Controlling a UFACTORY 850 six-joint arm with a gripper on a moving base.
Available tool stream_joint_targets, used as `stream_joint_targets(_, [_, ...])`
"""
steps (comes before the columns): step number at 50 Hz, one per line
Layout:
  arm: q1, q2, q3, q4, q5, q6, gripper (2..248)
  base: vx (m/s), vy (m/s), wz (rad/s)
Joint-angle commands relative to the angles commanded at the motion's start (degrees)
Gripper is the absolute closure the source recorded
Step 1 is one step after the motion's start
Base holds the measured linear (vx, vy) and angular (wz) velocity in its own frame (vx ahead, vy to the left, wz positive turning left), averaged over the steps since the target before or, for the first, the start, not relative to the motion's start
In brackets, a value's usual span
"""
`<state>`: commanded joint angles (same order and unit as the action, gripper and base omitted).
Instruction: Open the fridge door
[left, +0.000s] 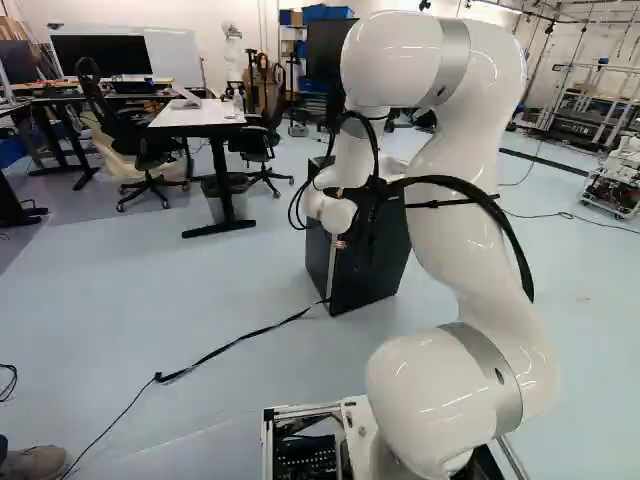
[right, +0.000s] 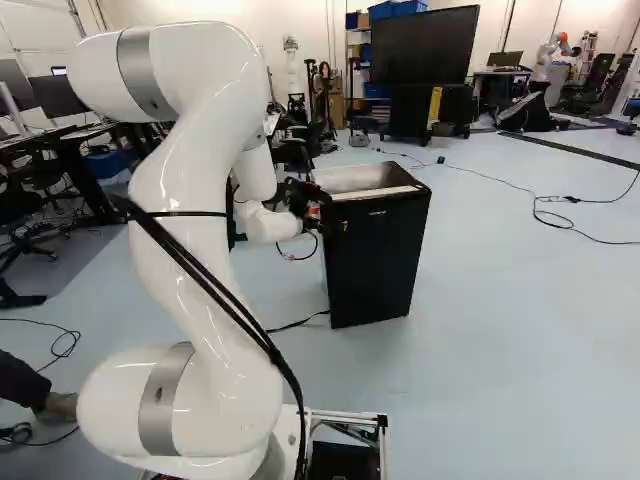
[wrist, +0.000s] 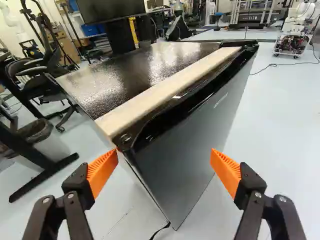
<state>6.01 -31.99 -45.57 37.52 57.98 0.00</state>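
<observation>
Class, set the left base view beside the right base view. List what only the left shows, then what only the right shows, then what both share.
Only the left base view: the waste bin by the white desk, and the wheeled cart at its right edge.

Only the right base view: the yellow object by the big screen, and the laptop on a far desk.

Both: the black fridge, the white arm and the big screen.

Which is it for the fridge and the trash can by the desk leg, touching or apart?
Apart: the wrist view shows floor between the fridge and the trash can.
</observation>
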Motion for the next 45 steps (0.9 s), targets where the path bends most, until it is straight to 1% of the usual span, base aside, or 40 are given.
stream_joint_targets(9, [-0.8,0.0,0.0,0.0,0.0,0.0,3,0.000,0.000,0.000])
stream_joint_targets(16, [-1.7,0.6,0.9,0.0,0.0,0.0,3,0.000,0.000,0.000])
stream_joint_targets(29, [-3.4,2.6,3.6,0.0,0.0,0.0,3,0.000,0.000,0.000])
stream_joint_targets(45, [-4.9,5.4,7.6,0.0,0.0,0.0,3,-0.004,-0.005,-0.013])
